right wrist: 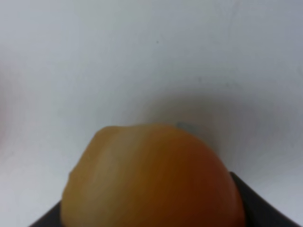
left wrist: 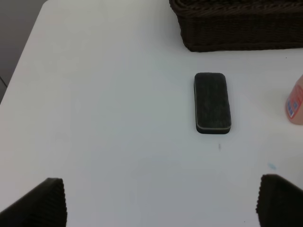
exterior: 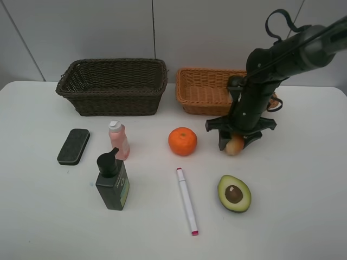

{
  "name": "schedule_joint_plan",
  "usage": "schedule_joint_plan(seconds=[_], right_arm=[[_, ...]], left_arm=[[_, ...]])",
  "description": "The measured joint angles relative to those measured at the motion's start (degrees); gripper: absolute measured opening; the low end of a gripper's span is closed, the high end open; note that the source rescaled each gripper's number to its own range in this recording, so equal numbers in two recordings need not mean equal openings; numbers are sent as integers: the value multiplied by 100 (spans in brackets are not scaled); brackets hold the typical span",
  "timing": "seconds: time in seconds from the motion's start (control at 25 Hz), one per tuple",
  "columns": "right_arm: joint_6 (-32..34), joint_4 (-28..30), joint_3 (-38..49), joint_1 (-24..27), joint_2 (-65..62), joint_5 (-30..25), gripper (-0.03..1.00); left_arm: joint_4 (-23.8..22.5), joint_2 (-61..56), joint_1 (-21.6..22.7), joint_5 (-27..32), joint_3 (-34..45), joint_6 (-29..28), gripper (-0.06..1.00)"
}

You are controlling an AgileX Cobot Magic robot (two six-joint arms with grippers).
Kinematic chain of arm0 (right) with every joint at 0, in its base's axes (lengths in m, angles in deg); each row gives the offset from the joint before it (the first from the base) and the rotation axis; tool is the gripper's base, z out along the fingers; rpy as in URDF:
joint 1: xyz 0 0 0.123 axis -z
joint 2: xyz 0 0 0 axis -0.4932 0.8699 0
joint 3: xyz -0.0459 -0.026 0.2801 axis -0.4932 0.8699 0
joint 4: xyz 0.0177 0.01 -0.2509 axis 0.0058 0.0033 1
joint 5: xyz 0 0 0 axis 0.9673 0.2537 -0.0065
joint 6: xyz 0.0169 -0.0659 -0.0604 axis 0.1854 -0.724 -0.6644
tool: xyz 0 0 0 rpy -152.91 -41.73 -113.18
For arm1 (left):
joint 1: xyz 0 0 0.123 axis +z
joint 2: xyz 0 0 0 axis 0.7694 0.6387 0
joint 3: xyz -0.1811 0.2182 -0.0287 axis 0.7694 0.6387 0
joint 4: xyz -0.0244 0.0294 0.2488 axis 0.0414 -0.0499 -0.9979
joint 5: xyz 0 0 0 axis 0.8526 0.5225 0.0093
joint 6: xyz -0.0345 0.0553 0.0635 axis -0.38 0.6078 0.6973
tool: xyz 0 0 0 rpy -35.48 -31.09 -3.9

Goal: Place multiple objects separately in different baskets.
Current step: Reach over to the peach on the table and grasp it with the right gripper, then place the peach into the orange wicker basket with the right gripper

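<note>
The left gripper (left wrist: pixel 163 203) hangs over the table's left side with its jaws wide apart and nothing between them. The black eraser (left wrist: pixel 212 102) lies flat ahead of it, toward the left edge. The dark basket (exterior: pixel 111 86) sits against the far edge, left of the middle, and looks to have nothing in it.

The pink bottle (exterior: pixel 118 140) stands upright in front of that basket. The green pump bottle (exterior: pixel 112 181) stands just beside it, closer to the near edge. The orange (exterior: pixel 182 141) rests near the middle of the table, and the white marker (exterior: pixel 186 200) lies between it and the near edge.

The tan basket (exterior: pixel 203 89) is at the far edge, right of the middle, partly hidden by the right arm. Just in front of it, the right gripper (exterior: pixel 236 142) points down with its jaws closed around the peach (right wrist: pixel 151 175). I cannot tell whether the peach is off the table yet. The avocado half (exterior: pixel 234 193) lies cut side up toward the near edge.

The step in hand looks like picking up the peach. The next move probably calls for a straight lift high enough to clear the tan basket's rim, then a short carry toward the far edge and a release inside.
</note>
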Motion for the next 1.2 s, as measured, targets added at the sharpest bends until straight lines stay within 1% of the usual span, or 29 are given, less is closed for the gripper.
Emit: schedule_joint_plan(seconds=[0.32,0.56,0.64,0.76,0.84,1.04,1.2], right_arm=[[18,0,0,0,-73,-55,56],[18,56,-95,0,-859,-173,56],[18,173,-354,0,-1042,-345,56],[18,449,-1027,7,-1111,-781,56],[18,657,-1432,45,-1100,-929,56],[18,788,-2368,397,-932,-960,56],[18,844,-2785,716,-512,-864,56]], left_arm=[[0,0,0,0,0,0,100],[0,0,0,0,0,0,100],[0,0,0,0,0,0,100],[0,0,0,0,0,0,100],[0,0,0,0,0,0,100],[0,0,0,0,0,0,100],[0,0,0,0,0,0,100]])
